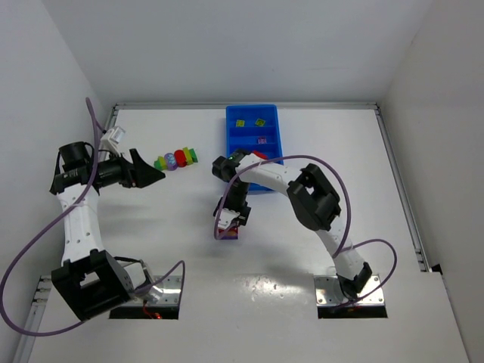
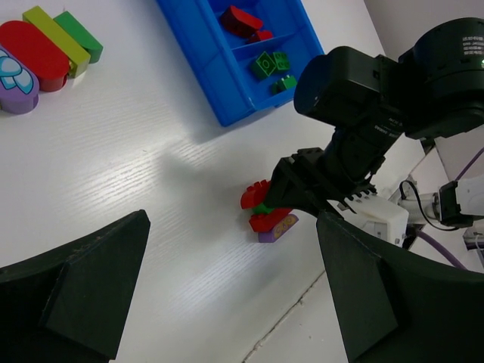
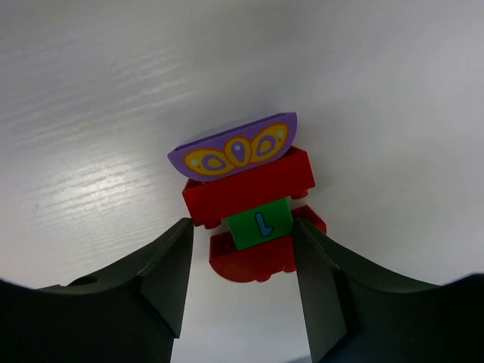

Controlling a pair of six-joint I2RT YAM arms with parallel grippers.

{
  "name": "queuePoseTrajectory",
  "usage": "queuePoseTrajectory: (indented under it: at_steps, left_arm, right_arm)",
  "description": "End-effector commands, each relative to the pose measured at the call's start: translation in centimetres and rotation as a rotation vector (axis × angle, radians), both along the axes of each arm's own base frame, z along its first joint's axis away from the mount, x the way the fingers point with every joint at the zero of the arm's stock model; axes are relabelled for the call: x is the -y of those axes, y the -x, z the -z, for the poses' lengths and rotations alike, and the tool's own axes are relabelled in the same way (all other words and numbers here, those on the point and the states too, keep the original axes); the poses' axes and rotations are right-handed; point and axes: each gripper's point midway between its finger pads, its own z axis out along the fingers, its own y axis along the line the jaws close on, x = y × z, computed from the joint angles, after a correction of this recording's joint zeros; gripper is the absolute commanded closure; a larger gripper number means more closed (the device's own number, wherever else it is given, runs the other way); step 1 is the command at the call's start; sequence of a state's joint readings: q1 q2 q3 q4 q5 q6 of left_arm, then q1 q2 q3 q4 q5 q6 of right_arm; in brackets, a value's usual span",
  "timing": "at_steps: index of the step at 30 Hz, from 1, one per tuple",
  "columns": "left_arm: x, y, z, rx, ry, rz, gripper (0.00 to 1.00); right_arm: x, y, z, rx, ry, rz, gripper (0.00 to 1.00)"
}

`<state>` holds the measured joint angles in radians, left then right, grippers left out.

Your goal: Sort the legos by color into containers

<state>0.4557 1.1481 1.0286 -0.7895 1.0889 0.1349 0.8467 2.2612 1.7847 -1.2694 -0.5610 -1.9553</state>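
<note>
Four bricks in one lump, that's what sits under my right gripper (image 3: pixel 242 227): the mixed cluster (image 3: pixel 246 181), purple cap, red, green, red foot, lying on the white table (image 1: pixel 393 166) a little way off the near end of the blue tray (image 1: pixel 231 144). My fingers (image 3: pixel 162 280) stand partly spread on either side of its lower end. A strip of bare table shows between one of them and the red foot, so I judge nothing is pinched. My left gripper (image 2: pixel 233 215) hangs out on its own side, jaws thrown wide, holding nothing. A row of legos (image 1: pixel 175 159) lies on the table just left of the tray. Inside the tray a red brick (image 2: pixel 240 20) and green bricks (image 2: pixel 268 64) lie in separate compartments, so the sorting is under way but well short of done. Step in hand, as I read it: dealing with this cluster. Three colours are locked together, so it cannot go into one compartment as it is. The next move calls for a square, firm pinch on one brick and something to brace the rest while it is pulled apart, likely a job for both grippers
</note>
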Motion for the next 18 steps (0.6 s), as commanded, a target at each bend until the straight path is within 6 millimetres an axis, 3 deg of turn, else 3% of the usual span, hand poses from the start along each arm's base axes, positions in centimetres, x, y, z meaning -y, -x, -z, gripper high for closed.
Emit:
queuePoseTrajectory:
  at_steps: [1,7,12,18]
  left_arm:
    - [-0.1,0.2,-0.7,0.043,0.001,0.008,0.01]
    - [-0.6,0.3,-0.6,0.035,0.005,-0.011,0.01]
    - [-1.0,0.3,-0.8,0.043,0.000,-0.029,0.01]
    - [-1.1,0.4,-0.4,0.032,-0.002,-0.035,0.01]
  right_arm:
    - [-4.0,-0.2,-0.9,0.209,-0.421,-0.646,0.45]
    - [-4.0,-0.6,0.4,0.226,-0.414,-0.700,0.45]
    - [-2.8,0.1,2.1,0.213,-0.395,-0.740,0.45]
    - [-1.1,0.9,2.0,0.195,-0.345,-0.720,0.45]
